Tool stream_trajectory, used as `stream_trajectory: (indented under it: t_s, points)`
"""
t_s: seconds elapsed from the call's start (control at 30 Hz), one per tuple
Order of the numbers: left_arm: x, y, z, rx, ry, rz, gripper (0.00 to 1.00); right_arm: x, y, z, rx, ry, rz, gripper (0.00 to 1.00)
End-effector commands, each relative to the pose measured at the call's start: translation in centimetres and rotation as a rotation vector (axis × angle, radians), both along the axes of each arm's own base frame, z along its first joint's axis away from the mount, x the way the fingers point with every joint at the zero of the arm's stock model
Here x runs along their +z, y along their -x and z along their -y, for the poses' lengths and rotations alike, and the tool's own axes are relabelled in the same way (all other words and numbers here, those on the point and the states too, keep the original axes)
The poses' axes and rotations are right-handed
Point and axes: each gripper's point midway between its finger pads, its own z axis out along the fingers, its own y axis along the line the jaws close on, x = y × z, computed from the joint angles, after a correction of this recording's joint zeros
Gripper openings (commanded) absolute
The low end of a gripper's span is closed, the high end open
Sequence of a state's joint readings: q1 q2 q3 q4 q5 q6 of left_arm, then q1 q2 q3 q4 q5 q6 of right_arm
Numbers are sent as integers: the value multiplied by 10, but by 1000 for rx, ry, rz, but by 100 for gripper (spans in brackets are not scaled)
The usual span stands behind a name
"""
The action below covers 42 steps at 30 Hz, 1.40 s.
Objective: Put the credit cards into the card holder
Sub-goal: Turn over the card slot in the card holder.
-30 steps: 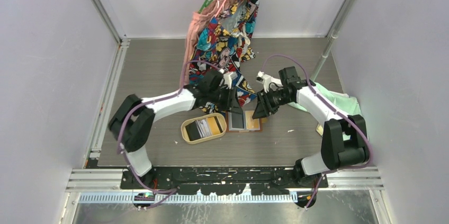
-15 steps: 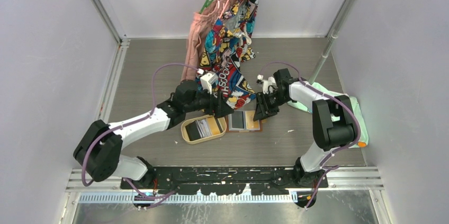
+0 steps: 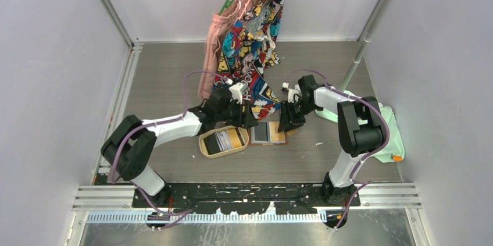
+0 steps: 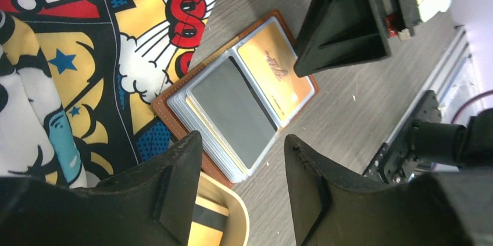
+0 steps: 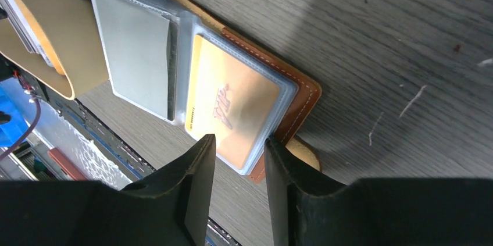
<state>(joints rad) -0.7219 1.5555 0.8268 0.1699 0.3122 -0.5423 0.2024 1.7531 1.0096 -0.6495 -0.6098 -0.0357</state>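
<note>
1. Presently, we begin at the left. The tray (image 3: 203, 143), an oval of light wood, rests on the counter (image 3: 163, 83) just beside the card holder. Its long axis runs left to right, with the right end a little farther from the arm bases. The credit cards (image 3: 224, 139) not yet filed lie flat inside it, a dark one and a yellow one side by side.
2. We find the left gripper (image 3: 247, 119) above the far right end of the tray, near where tray and holder meet. Its jaws stand moderately wide and hold nothing. The wrist view shows only the holder and the tray rim through the gap.
3. We locate the card holder (image 3: 268, 133) next. It lies open and flat with the leather side down. Its long axis runs left to right, and its fold points away from the bases. A grey card (image 4: 232, 112) fills the left clear sleeve and a gold card (image 4: 276, 71) the right one.
4. We note the right gripper (image 3: 289, 123) at the holder's right edge, tips lowered onto the gold-card page. Its jaws are narrowly apart and nothing is seen clamped between them. Whether the tips press the page down, we cannot tell.
5. We judge that the coming move turns on one relation. The loose cards lie just to the near left of the left gripper, and the whole holder lies between them and the right gripper. The left arm is therefore the nearer one for the pick, and the right arm is placed to steady the holder.
</note>
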Motion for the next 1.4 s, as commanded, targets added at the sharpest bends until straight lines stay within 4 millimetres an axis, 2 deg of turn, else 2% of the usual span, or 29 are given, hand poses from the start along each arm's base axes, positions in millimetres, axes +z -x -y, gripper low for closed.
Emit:
stream_trajectory:
  t_s: [0.0,0.3,0.5,0.77,0.93,1.27,1.37]
  points:
    - [-2,-19,9,53,-75,22,54,7,-16,-1,-21,-1,36,42]
    - [-36,-13,17,33,-166,-66,48,17,-15,-15,-48,-152,-45,40]
    - [-47,-11,22,11,-188,-108,45,23,-17,-16,-84,-212,-72,39]
    - [-53,-9,24,-4,-201,-139,39,7,-25,1,-137,-106,-55,42]
    - [-56,-7,26,-14,-210,-160,37,3,-23,-4,-143,-135,-104,42]
    - [-57,-5,29,-26,-208,-174,35,42,-20,-28,-114,-372,-124,34]
    - [-56,-5,30,-30,-203,-175,35,46,-19,-31,-110,-409,-134,33]
